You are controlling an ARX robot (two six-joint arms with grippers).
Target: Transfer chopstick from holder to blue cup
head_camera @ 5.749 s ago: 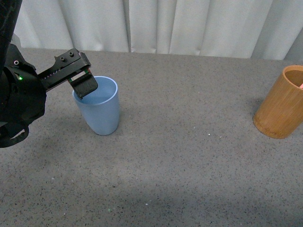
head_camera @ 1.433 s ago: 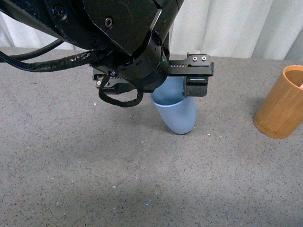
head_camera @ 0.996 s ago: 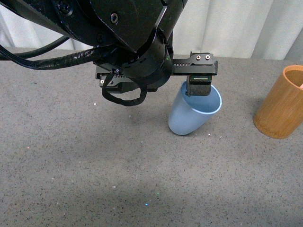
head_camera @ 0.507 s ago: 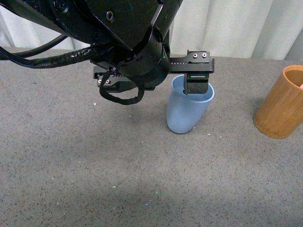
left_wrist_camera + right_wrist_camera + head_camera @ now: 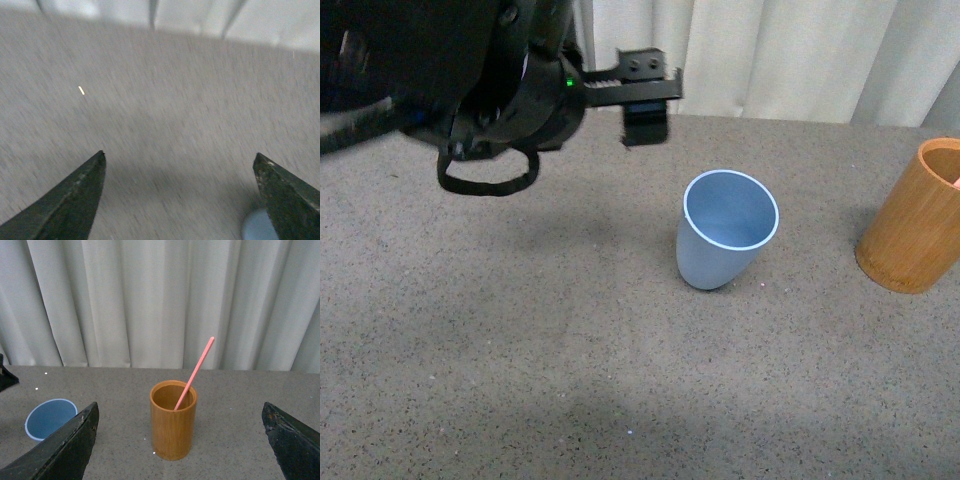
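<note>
Hovering over the grey table [image 5: 520, 380], the left gripper [image 5: 645, 125] sits at about 10 o'clock from the blue cup [image 5: 727, 240] in the front view, clear of it and raised off the surface. We see its two fingertips [image 5: 85, 195] spread far apart in the left wrist view, with only table between them: released and carrying nothing. That view is smeared with motion blur, and a sliver of the cup's pale rim shows beside one fingertip.

We mark the blue cup as standing mouth up near the middle of the table. The holder [image 5: 917, 225] stands upright at 3 o'clock from the cup, well apart from it and cut by the frame edge.

The chopstick [image 5: 195, 371] is in the holder, not in the cup. Its lower end is inside, its shaft leans on the rim, and its upper part sticks well above the mouth. From the front we catch only a pink bit of it at the holder's mouth.

The right gripper [image 5: 180, 407] is outside the front view. In its own wrist view both fingers [image 5: 65, 440] are wide apart and grasp nothing. The holder shows between them farther off, untouched, and the blue cup stands apart from the holder.

A white curtain [image 5: 770, 50] hangs at 12 o'clock behind the table.
</note>
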